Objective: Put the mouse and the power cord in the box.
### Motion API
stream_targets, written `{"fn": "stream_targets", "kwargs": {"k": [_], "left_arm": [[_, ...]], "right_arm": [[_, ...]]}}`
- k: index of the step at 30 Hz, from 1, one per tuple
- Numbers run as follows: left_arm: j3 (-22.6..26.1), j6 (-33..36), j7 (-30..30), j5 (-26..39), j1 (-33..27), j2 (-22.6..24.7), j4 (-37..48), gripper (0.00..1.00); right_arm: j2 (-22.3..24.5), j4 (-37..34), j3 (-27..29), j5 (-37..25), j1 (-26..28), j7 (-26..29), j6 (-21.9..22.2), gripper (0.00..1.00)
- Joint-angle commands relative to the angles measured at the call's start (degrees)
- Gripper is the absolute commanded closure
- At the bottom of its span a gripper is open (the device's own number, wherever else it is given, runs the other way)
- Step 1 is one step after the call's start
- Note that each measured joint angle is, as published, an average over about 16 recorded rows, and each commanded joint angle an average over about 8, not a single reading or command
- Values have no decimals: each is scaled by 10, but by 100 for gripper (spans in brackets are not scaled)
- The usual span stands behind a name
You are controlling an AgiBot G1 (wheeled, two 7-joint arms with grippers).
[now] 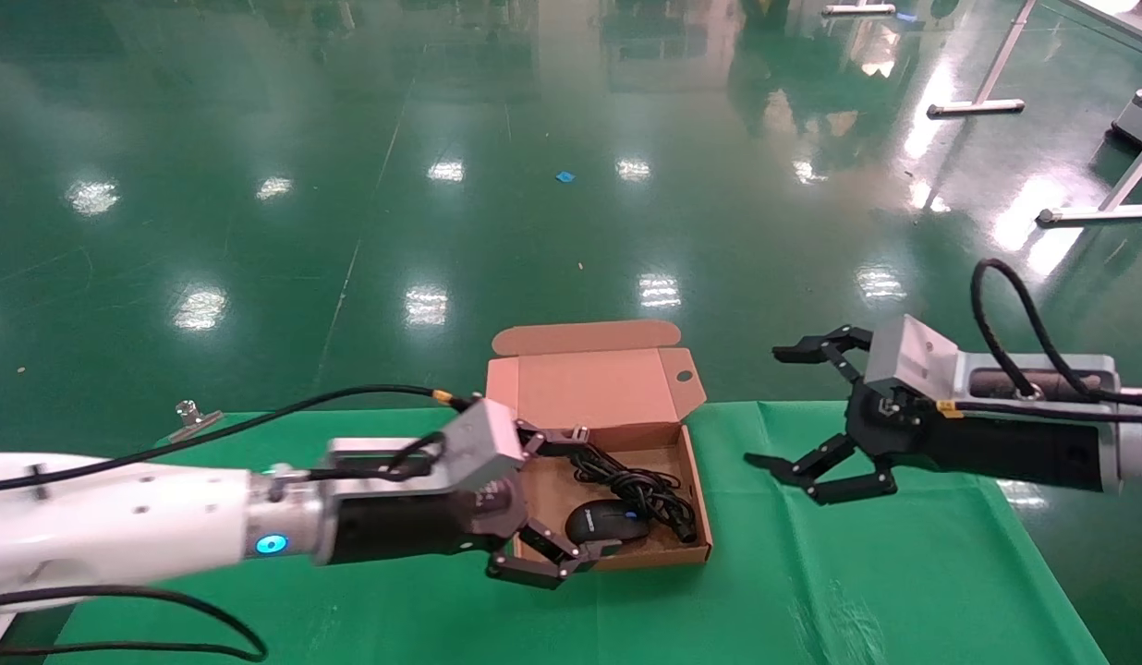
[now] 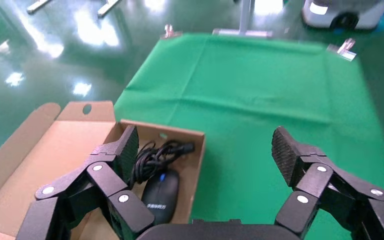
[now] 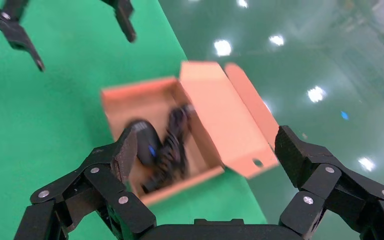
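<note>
The brown cardboard box [image 1: 665, 552] sits open on the green cloth, its lid [image 1: 589, 388] standing up at the back. Inside, the black mouse [image 1: 606, 523] with a blue-lit wheel lies at the front, and the coiled black power cord [image 1: 637, 484] lies behind and beside it. My left gripper [image 1: 597, 491] is open at the box's left side, one finger over the rim, holding nothing. In the left wrist view the mouse [image 2: 160, 196] and cord [image 2: 155, 155] lie beside one finger. My right gripper [image 1: 765, 406] hangs open and empty to the right of the box.
The green cloth [image 1: 857, 573] covers the table, whose far edge runs just behind the box. A metal clip [image 1: 192, 416] holds the cloth at the back left corner. Shiny green floor lies beyond, with white table legs [image 1: 982, 103] far right.
</note>
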Motion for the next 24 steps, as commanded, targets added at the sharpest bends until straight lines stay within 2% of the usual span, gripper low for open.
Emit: {"fn": "stream_targets", "kwargs": {"k": [1, 24], "left_arm": [[-16, 14, -7, -14, 9, -15, -14, 0], [-197, 176, -91, -172, 118, -183, -177, 0]], "right_arm": [[6, 19, 12, 15, -15, 13, -8, 0], [70, 232, 154, 185, -189, 168, -94, 0]]}}
